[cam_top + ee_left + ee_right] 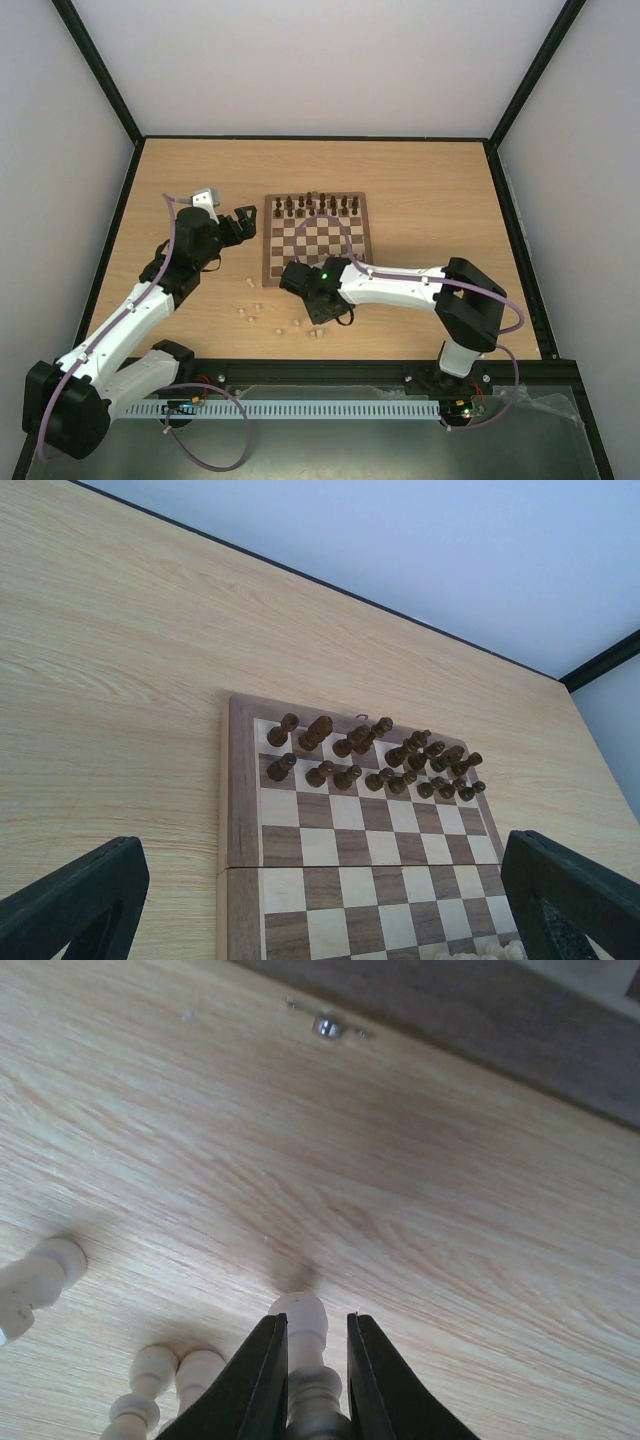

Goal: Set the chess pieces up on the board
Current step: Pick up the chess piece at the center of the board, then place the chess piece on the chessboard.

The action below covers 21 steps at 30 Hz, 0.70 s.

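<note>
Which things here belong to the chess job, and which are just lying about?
Job: the board, dark pieces on its far rows, pale pieces loose on the table, one pale piece in the right tool.
Just there: purple cables, black frame.

The left arm (120, 325) reaches from its near-left base toward the far side, wrist bent to the right. The left gripper (250, 224) has its jaws spread wide and holds nothing. The right arm (400, 287) folds at its elbow and stretches low to the left. The right gripper (315, 1322) points down, pinched on a pale chess piece (299, 1310).
</note>
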Each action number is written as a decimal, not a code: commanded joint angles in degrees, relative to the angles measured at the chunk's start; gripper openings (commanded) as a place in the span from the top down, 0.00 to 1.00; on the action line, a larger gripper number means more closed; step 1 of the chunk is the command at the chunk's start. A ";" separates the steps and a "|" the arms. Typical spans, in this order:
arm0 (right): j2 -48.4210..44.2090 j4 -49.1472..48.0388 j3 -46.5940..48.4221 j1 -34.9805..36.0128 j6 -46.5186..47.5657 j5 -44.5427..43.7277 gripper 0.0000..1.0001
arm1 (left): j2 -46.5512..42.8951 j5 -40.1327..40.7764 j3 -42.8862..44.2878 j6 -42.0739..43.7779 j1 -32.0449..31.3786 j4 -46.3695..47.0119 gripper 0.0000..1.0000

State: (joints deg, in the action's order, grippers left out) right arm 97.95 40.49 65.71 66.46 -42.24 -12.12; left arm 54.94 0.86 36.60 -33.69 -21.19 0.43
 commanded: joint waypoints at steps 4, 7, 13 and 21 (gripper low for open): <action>1.89 4.82 4.27 -3.14 3.32 -2.62 0.84 | -0.27 -0.42 0.26 -0.15 0.18 0.10 0.00; 2.31 6.15 6.67 -4.52 5.23 -3.17 0.84 | -0.23 -0.34 0.24 -0.19 0.18 0.10 0.00; 4.29 8.04 11.09 -8.44 10.00 -3.62 0.84 | -0.28 -0.17 0.30 -0.10 0.18 0.02 0.00; 8.68 9.33 17.15 -12.92 15.27 -3.17 0.84 | -0.19 0.27 0.40 -0.03 0.27 -0.16 0.00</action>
State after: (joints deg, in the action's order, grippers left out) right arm 104.31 45.19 79.96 55.11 -30.74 -14.68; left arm 54.94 0.91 36.60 -33.69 -21.19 0.40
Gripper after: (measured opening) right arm 0.162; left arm 0.996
